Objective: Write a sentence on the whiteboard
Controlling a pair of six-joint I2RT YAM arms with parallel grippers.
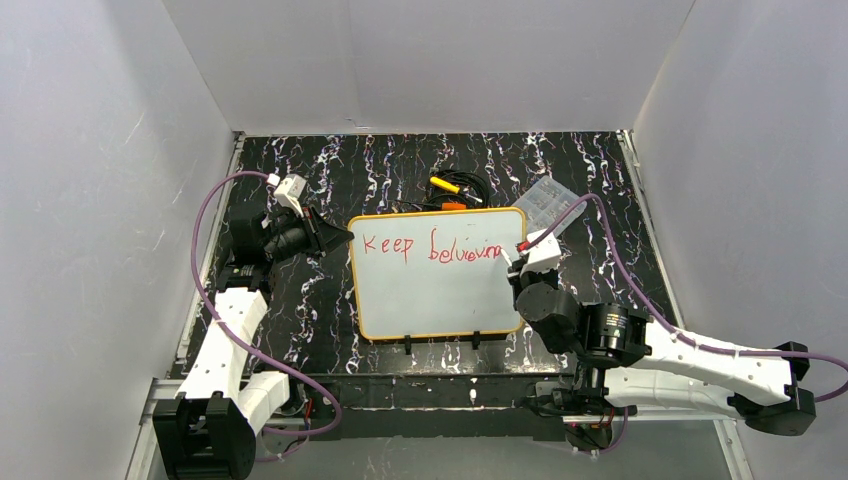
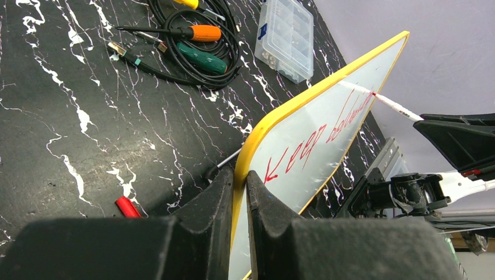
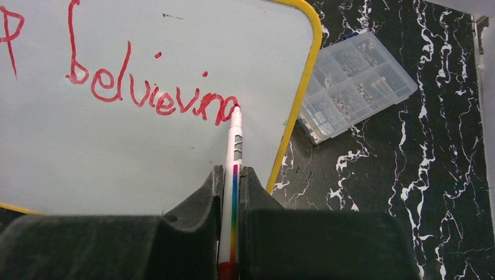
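**Position of the task items.** The whiteboard (image 1: 435,320) is standing on the surface (image 1: 300,290) between the two arms, with its long axis running left to right in the top view. The sentence (image 1: 430,248) is running along the upper long edge of the whiteboard, parallel to that edge.

**Left gripper.** The left gripper (image 2: 239,182) is clamping the yellow rim at the left short edge of the whiteboard, near the upper-left corner. It is closed narrowly on the board.

**Right gripper.** The right gripper (image 3: 232,173) is at the right short edge of the whiteboard and is closed on the marker (image 3: 235,140). The marker's long axis is pointing from the gripper toward the face of the whiteboard. Its red tip is touching the board at the end of the last letter.

**Governing relation.** The tip is sitting close to the upper-right corner of the whiteboard, so little bare board is lying to its right on this line. The large bare area is lying below the written line. In this judgement, the right arm is the only arm placed to write, and any second line is calling for a shift toward the lower-left of the whiteboard.

**Legible writing.**
- The red lettering is reading "Keep", then "belvievin" followed by an unfinished letter.
- The marker is showing a rainbow stripe; no brand is legible.
- The clear compartment box (image 3: 356,81) beyond the upper-right corner of the whiteboard is showing no readable label.
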